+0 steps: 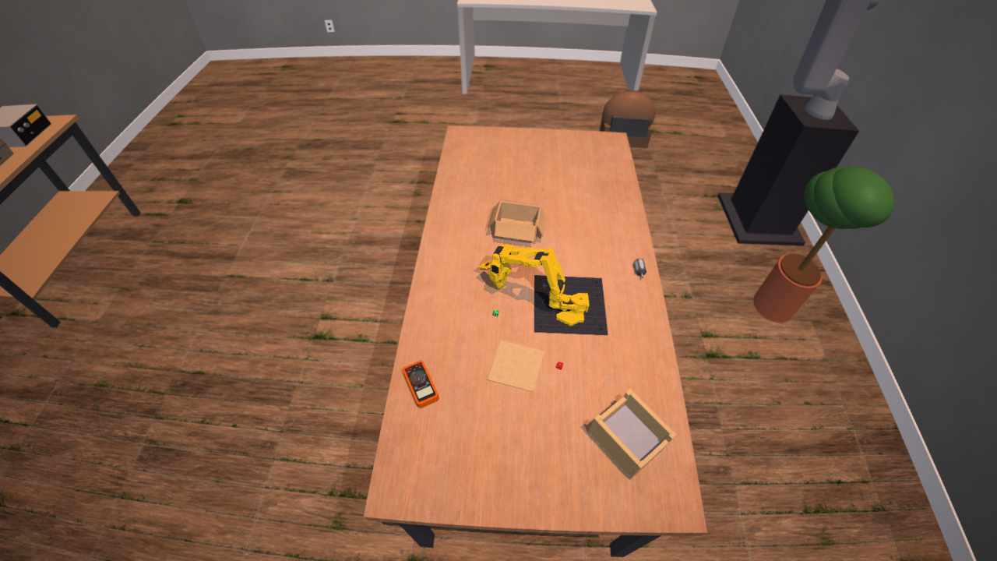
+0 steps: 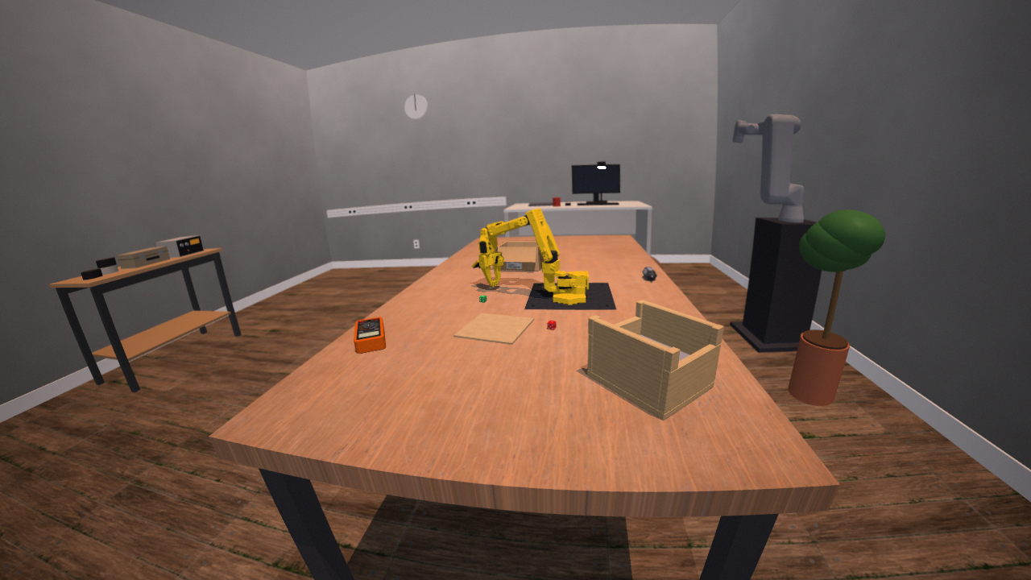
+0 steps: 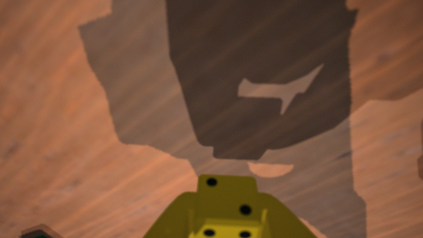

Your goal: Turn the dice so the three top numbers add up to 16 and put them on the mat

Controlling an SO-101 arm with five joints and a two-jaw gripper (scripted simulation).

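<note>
Pincer (image 1: 498, 284) (image 2: 494, 283) (image 3: 227, 198), one: we are seeing it closing narrowly on a yellow die, left of centre in the top view, the tips standing low near the table.

Yellow die (image 3: 228, 195), one: we are finding it at the bottom centre of the wrist view, between the fingers. We are reading two pips on its darker face; the brighter face below is running out of frame. We are expecting a light, stiff cube with smooth sides, hardly fragile but apt to slip or twist if pinched near an edge. We are favouring two opposite faces, gripped squarely at mid-height, and a low release so that it lands flat.

Green die (image 1: 495, 313) (image 2: 482, 298) (image 3: 41, 236), one: we are noting it near the pincer, below it in the top view, off the mat; its number is too small to tell.

Mat (image 1: 516, 366) (image 2: 494, 328), one, tan, square: we are placing it below centre in the top view, well apart from the pincer.

Red die (image 1: 559, 365) (image 2: 551, 325), one: we are listing it just right of the mat, off it, its pips unreadable. We are judging that both loose dice are wanting a like mid-face grip, and that the sum is remaining unsettled.
</note>
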